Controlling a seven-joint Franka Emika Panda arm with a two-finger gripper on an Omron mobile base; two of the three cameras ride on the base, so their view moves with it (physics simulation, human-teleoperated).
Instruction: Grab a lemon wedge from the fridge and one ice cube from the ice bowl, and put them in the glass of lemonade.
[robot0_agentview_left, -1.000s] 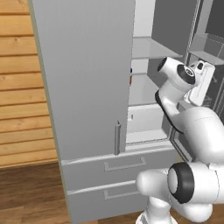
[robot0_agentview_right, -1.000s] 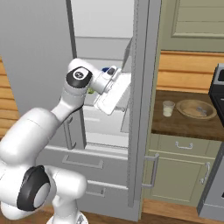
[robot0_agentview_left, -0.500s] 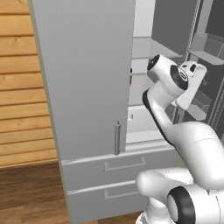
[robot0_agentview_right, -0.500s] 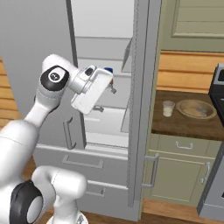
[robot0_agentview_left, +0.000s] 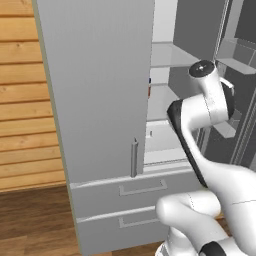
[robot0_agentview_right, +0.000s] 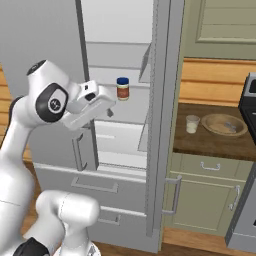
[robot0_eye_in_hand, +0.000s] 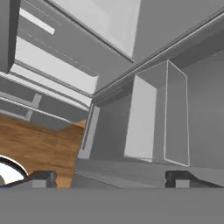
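Note:
The fridge (robot0_agentview_right: 161, 125) has its right door swung open, and its left door (robot0_agentview_left: 100, 95) is closed. My gripper (robot0_agentview_right: 108, 112) hangs in front of the open shelves at mid height, left of the brown jar (robot0_agentview_right: 122, 88). In the hand view its fingertips (robot0_eye_in_hand: 41, 179) stand far apart with nothing between them, so the gripper (robot0_eye_in_hand: 109, 180) is open and looks down at door bins and the lower drawers. The glass of lemonade (robot0_agentview_right: 192, 123) stands on the counter beside the ice bowl (robot0_agentview_right: 224, 124). The lemon wedge is hidden.
The open door's edge (robot0_agentview_right: 150, 150) stands between the shelves and the wooden counter (robot0_agentview_right: 210, 142). Two grey drawers (robot0_agentview_left: 140, 200) sit below the shelves. A dark stove edge (robot0_agentview_right: 248, 100) is at the far right. Wood floor (robot0_eye_in_hand: 39, 144) lies below.
The arm has drawn the hand leftward in the right base view, away from the shelves, uncovering the jar. The jaws have stayed wide apart and empty.

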